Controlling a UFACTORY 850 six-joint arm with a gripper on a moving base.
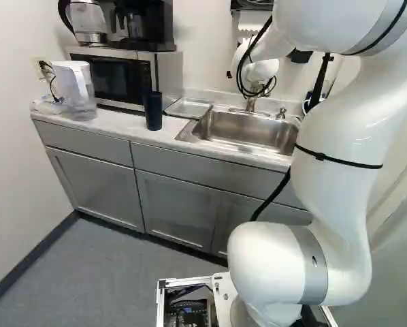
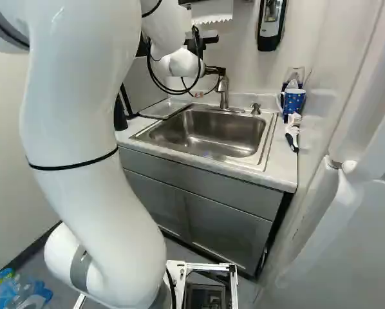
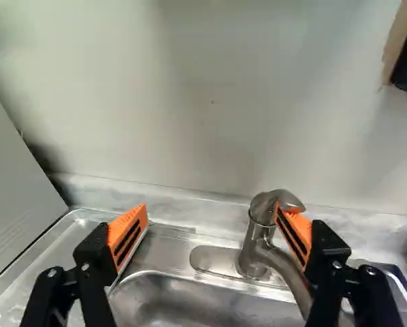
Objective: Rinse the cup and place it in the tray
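Tall dark cylindrical cup (image 1: 153, 110) stood ungripped.
Black tool (image 3: 210, 210), spread, hung at the silvery metal tap (image 3: 253, 248); the lever (image 3: 287, 197) likely called for one finger's light push.

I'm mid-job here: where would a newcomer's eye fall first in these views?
Probably on the white arm, looming at the right of the left base view. Next, the open gripper with its orange pads, one overlapping the faucet in the wrist view; I cannot tell if they touch. Then the dark cup, upright beside the tray.
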